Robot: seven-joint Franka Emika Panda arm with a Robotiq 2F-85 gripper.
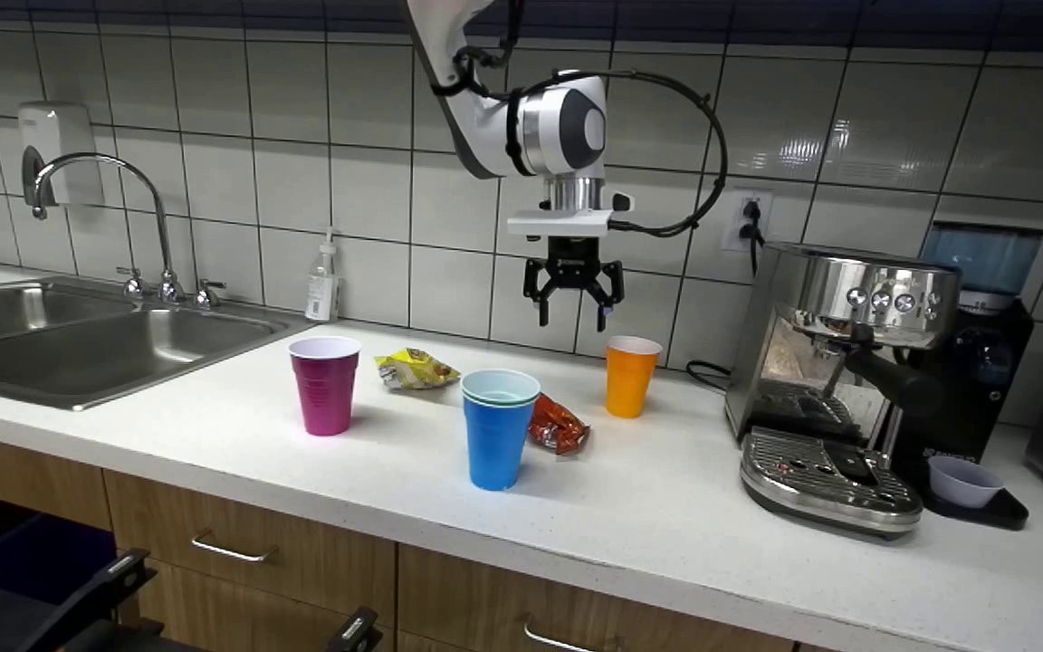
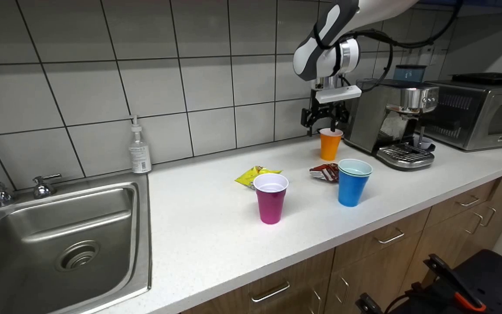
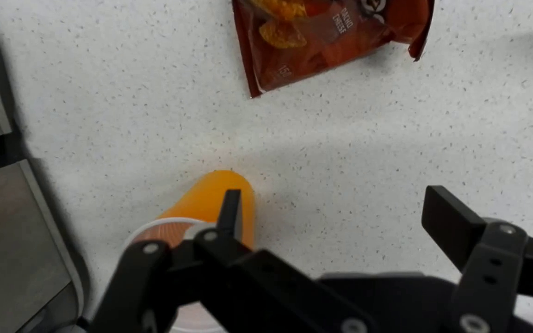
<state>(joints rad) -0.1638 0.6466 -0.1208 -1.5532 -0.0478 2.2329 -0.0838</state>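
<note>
In an exterior view my white and dark-grey jointed arm (image 1: 485, 131) hangs in from between eleven and twelve o'clock, bends at the wrist and points the black two-fingered gripper (image 1: 573, 317) straight down to six. I have its fingers spread wide on plain air, gripping nothing.

The white countertop (image 3: 363, 125) is flecked with grey, and the wall behind is pale glossy tile (image 1: 368, 172) ruled by dark lines. From the gripper in an exterior view, the crumpled yellow snack bag (image 1: 413, 370) and the tapered magenta plastic cup (image 1: 326, 389) sit between eight and nine, the tapered blue plastic cup (image 1: 496, 444) with its doubled pale rim near seven, and the boxy steel espresso machine (image 1: 829, 299) between three and four. The wrist view puts the shiny reddish-brown bag (image 3: 331, 46) lettered "NACHO CHEESE" at twelve.

Nearest the gripper, between four and five o'clock in an exterior view, is the tapered orange plastic cup (image 1: 630, 385), its pale rim just below one fingertip and apart from it. It stands upright on the countertop, smooth-walled, narrowing to its base. In the wrist view it shows between seven and eight, partly covered by a black finger, its inside pale pink.
</note>
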